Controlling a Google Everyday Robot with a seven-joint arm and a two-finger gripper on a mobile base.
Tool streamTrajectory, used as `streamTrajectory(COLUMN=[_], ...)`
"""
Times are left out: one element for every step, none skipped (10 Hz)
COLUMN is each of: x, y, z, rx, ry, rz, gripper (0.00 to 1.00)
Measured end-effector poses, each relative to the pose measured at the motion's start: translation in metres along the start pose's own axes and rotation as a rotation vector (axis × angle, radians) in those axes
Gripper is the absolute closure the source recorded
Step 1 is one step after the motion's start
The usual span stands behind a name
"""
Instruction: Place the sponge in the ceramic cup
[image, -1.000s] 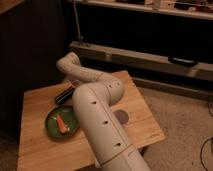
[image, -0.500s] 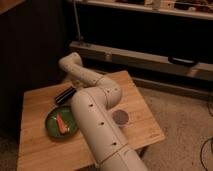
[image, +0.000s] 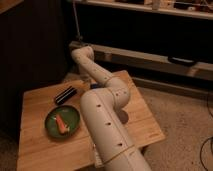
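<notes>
Camera view: the white arm (image: 107, 132) rises thick from the bottom edge and folds at an elbow (image: 119, 95) over the wooden table (image: 145, 125). The forearm then runs up and left to a wrist joint (image: 82, 52) past the table's far edge and turns down from there. The gripper is just left of the forearm, low over the far part of the table, and it is clenched. A sliver of the sponge (image: 93, 86) shows deep blue at the forearm's left edge; can't tell if it is pinched. The ceramic cup (image: 123, 116) peeks out right of the big link, well apart from the sponge. A green plate (image: 52, 116) holding an orange piece (image: 61, 123) sits left of the arm, with a black ribbed bar (image: 65, 94) behind it.
</notes>
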Motion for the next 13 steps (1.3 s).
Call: streamTrajectory(x=[0.005, -0.005, -0.017, -0.026, -0.034, -0.046, -0.056, -0.063, -0.082, -0.100, -0.109, -0.126, -0.148], y=[-0.002, 0.001, 0.002, -0.001, -0.003, -0.005, -0.008, -0.014, -0.021, -0.027, -0.033, -0.043, -0.053], z=[0.001, -0.004, -0.013, -0.023, -0.032, -0.044, -0.054, -0.066, -0.089, -0.110, -0.130, -0.159, -0.183], rx=[0.014, 0.018, 0.022, 0.028, 0.030, 0.031, 0.033, 0.036, 0.034, 0.033, 0.035, 0.032, 0.029], ry=[0.025, 0.064, 0.098, 0.134, 0.169, 0.214, 0.254, 0.310, 0.384, 0.435, 0.481, 0.548, 0.608], rz=[0.007, 0.031, 0.052, 0.064, 0.078, 0.098, 0.116, 0.130, 0.151, 0.171, 0.174, 0.180, 0.189], gripper=[1.00, 1.00, 1.00, 1.00, 1.00, 1.00, 1.00, 1.00, 1.00, 1.00, 1.00, 1.00, 1.00])
